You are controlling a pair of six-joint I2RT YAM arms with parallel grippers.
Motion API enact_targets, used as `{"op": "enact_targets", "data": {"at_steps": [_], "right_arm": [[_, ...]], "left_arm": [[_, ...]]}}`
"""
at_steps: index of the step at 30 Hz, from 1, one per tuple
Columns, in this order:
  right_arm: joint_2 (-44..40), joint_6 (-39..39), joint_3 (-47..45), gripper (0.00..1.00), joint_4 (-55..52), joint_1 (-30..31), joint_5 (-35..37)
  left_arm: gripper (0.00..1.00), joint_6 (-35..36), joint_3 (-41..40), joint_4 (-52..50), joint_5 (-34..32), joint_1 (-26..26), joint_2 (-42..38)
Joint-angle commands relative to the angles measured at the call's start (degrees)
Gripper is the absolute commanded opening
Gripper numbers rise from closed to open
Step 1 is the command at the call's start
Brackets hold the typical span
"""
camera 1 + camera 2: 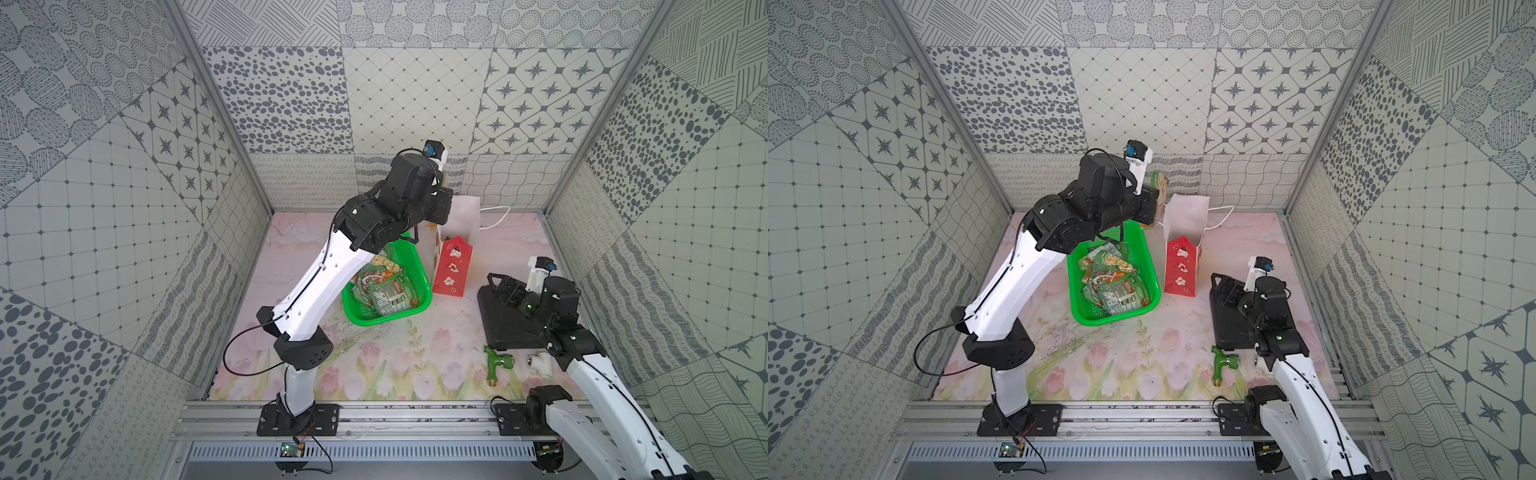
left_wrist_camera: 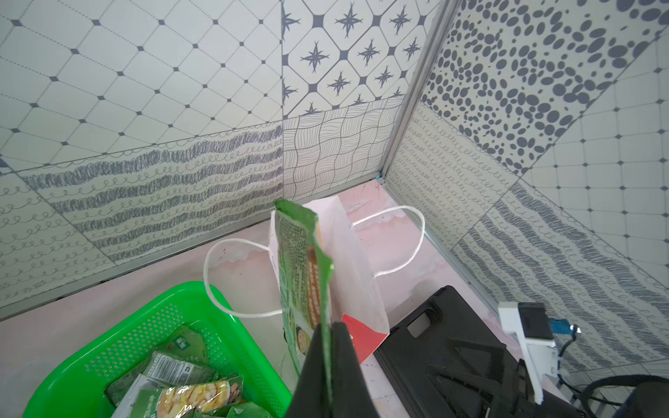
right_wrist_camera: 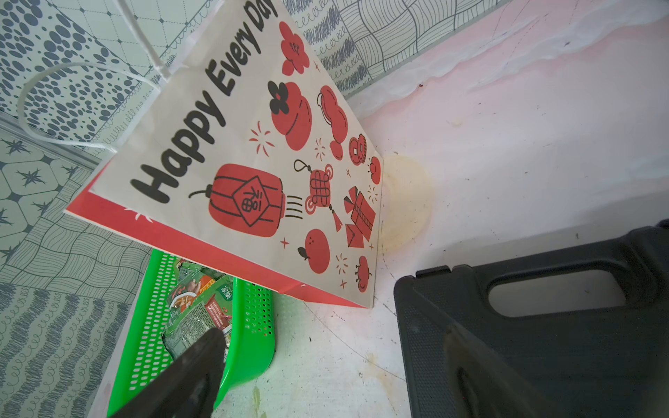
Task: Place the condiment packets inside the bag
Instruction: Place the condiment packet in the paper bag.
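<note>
1 each: bag [image 1: 453, 266], basket [image 1: 365, 321], case [image 1: 503, 328], tap [image 1: 496, 362]; packets [image 1: 384, 289] several

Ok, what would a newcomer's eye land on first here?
The left gripper, high at the back, pinching a green packet upright beside the open top of the bag. Then the bright green basket mid-table, next to the bag, heaped with more packets.

Both top views look steeply down from above the arm bases over the whole surface [image 1: 395, 365], while the left wrist view sits high and the right one close and low, both sharing the bag [image 2: 358, 275], the green basket [image 2: 152, 325] and the black case [image 3: 427, 300].
</note>
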Motion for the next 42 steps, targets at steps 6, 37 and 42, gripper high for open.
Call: {"op": "enact_targets", "data": {"at_steps": [6,37,42], "right_arm": [[-0.5,-0.7,0.1,0.97,1.4,0.2,0.4],[0.8,-0.6,0.2,0.97,2.0,0.2,-1.7],[0.8,-0.6,0.1,0.97,2.1,0.2,-1.6]], "left_arm": [[0.00,-0.3,1.6,12.9,10.5,-0.8,4.9],[0.65,-6.2,0.9,4.4,14.6,-0.5,9.5],[0.75,-6.5,-10.9,4.5,14.1,-0.4,1.2]]}}
